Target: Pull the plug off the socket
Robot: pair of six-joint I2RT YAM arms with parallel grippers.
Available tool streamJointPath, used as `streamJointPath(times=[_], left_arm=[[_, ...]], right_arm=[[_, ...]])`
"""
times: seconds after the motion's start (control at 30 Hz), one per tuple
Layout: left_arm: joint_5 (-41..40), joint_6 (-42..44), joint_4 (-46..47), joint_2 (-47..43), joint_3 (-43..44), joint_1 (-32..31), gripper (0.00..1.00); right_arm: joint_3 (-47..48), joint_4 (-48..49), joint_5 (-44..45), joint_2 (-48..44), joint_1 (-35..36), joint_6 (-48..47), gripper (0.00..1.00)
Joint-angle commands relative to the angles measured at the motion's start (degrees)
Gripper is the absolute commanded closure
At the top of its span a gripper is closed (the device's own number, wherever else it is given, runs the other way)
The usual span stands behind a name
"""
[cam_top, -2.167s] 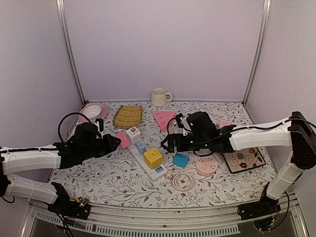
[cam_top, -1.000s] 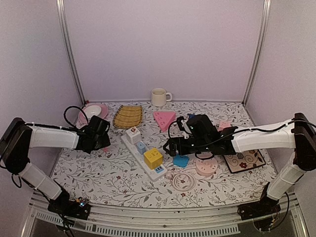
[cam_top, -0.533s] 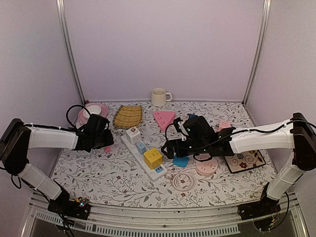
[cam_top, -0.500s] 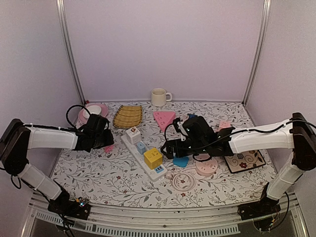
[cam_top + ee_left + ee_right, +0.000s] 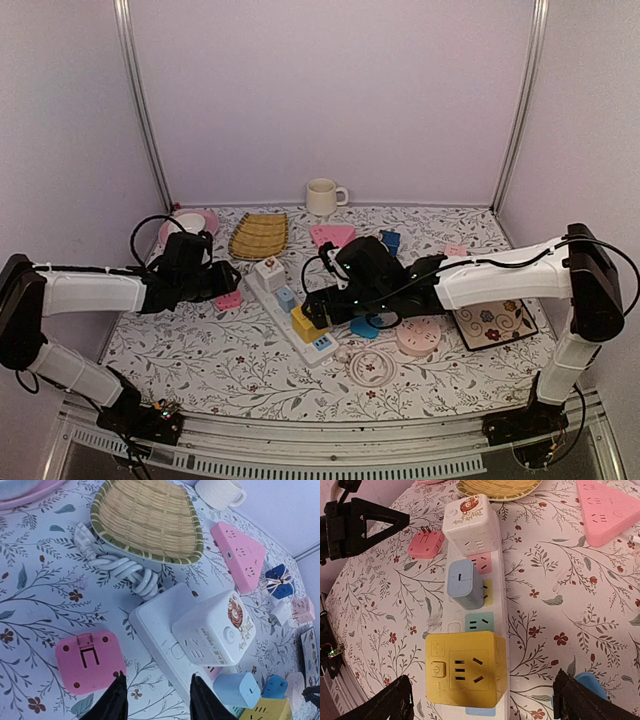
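Three plugs sit in the long white power strip — white cube adapter, pale-blue plug, yellow cube adapter. The right gripper gapes wide and empty, its fingers either side of the yellow cube. The left gripper hangs part-open and empty by one loose pink square plug — prongs up on the counter.

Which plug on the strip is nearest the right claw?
The yellow cube, between the right gripper's open fingers; the blue plug and white cube sit farther along.

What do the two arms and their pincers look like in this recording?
Both arms, left arm and right arm, have white tubular shells with black joints and wrists. Each carries thin black cables. The left pincer and right pincer have matte black, tapered fingers.
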Motion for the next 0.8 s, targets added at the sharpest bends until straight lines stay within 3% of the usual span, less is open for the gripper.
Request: streamJointPath(times=[0.0, 0.27, 0.43, 0.63, 0.77], left_arm=[[9.4, -1.4, 6.0, -1.4, -2.2, -1.0, 0.57], [16.1, -2.3, 12.7, 0.4, -0.7, -5.4, 0.58], [17.5, -2.6, 16.5, 4.3, 1.7, -8.5, 0.62], [19.4, -3.4, 19.9, 9.9, 4.2, -10.6, 0.84], [19.5, -3.6, 21.3, 12.7, 5.0, -11.5, 0.92]], right_arm=[[5.3, -3.9, 3.7, 4.3, 2.4, -2.8, 0.00], [10.8, -7.8, 6.6, 11.4, 3.4, -3.3, 0.01], [12.4, -9.3, 8.1, 13.4, 4.1, -3.3, 0.07], [12.1, -10.1, 9.2, 13.4, 4.8, -2.7, 0.16], [12.3, -10.3, 9.2, 13.3, 5.5, -2.5, 0.21]])
